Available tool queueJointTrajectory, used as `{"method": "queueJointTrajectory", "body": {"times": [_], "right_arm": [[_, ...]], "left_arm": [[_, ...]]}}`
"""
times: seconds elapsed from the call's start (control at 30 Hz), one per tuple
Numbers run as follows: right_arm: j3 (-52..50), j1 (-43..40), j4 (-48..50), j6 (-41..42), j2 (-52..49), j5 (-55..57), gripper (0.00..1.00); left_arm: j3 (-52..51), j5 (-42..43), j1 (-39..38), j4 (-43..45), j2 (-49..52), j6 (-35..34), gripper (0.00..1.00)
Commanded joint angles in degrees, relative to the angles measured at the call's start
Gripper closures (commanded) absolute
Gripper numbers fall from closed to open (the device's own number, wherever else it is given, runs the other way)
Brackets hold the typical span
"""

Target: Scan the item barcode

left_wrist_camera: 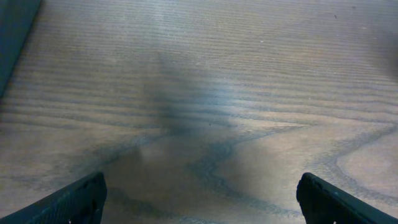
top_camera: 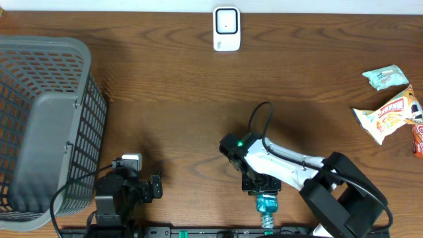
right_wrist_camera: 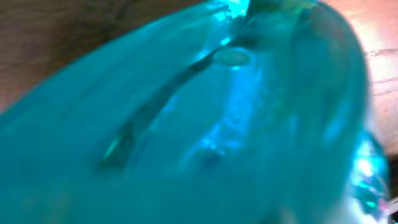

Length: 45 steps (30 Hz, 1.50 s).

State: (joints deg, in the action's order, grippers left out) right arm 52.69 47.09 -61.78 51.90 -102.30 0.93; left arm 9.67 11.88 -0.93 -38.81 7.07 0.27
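Overhead | teal bottle [top_camera: 266,208] right at right gripper [top_camera: 263,194] tips

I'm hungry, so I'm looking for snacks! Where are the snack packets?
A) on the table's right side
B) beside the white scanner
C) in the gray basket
A: the overhead view shows the snack packets lying on the table at its right side, far from the gray basket and the white scanner.

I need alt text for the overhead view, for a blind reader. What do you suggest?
The right hand is at a teal bottle near the front edge of a wooden table. A white scanner stands at the far edge, a grey basket left, snack packets right.
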Motion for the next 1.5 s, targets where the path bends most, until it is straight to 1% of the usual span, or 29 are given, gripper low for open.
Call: {"method": "queueJointTrajectory", "body": {"times": [0.0,0.07,0.27,0.37,0.43,0.53,0.63,0.7,0.8,0.87,0.93,1.07,1.27,1.47], "right_arm": [[-2.58,0.09,9.75,-3.19,-4.68,-9.64,0.79],[-2.45,0.09,12.11,-7.30,-4.68,-12.94,0.81],[-0.07,-1.84,19.76,-23.56,-4.68,-23.47,0.83],[1.84,-3.89,23.39,-29.46,-4.68,-23.41,0.86],[2.10,-5.68,27.56,-31.87,-4.68,-22.36,0.85],[2.10,-8.44,30.32,-32.04,-4.70,-20.20,0.79],[2.05,-10.67,29.46,-32.02,-4.70,-19.17,0.79],[2.08,-12.22,29.70,-32.02,-4.68,-14.93,0.76],[2.12,-14.23,31.10,-32.11,-4.68,-13.25,0.73],[2.12,-15.26,32.30,-32.30,-4.68,-13.25,0.62],[2.19,-15.85,32.61,-32.28,-4.68,-13.29,0.56],[2.19,-16.09,31.26,-32.30,-4.68,-13.49,0.50],[4.74,-15.91,25.29,-33.83,-4.33,-14.25,0.49],[7.23,-16.04,22.93,-36.81,-4.28,-20.22,0.62]], "left_arm": [[-0.31,0.07,-0.02,-0.70,-0.09,0.57,0.02],[-0.31,0.07,-0.02,-0.68,-0.09,0.57,0.02],[-0.31,0.07,-0.02,-0.70,-0.09,0.57,0.02],[-0.31,0.07,-0.02,-0.70,-0.09,0.57,0.02],[-0.31,0.07,-0.02,-0.70,-0.09,0.57,0.02],[-0.31,0.07,-0.02,-0.70,-0.09,0.57,0.02],[-0.31,0.07,-0.02,-0.68,-0.09,0.57,0.02],[-0.31,0.07,-0.02,-0.70,-0.09,0.57,0.02],[-0.31,0.07,-0.02,-0.68,-0.09,0.57,0.02],[-0.31,0.07,-0.02,-0.68,-0.09,0.57,0.02],[-0.31,0.07,-0.02,-0.68,-0.09,0.57,0.02],[-0.31,0.07,-0.02,-0.68,-0.09,0.57,0.02],[-0.31,0.07,-0.02,-0.70,-0.09,0.57,0.02],[-0.31,0.07,-0.02,-0.68,-0.09,0.57,0.02]]}}
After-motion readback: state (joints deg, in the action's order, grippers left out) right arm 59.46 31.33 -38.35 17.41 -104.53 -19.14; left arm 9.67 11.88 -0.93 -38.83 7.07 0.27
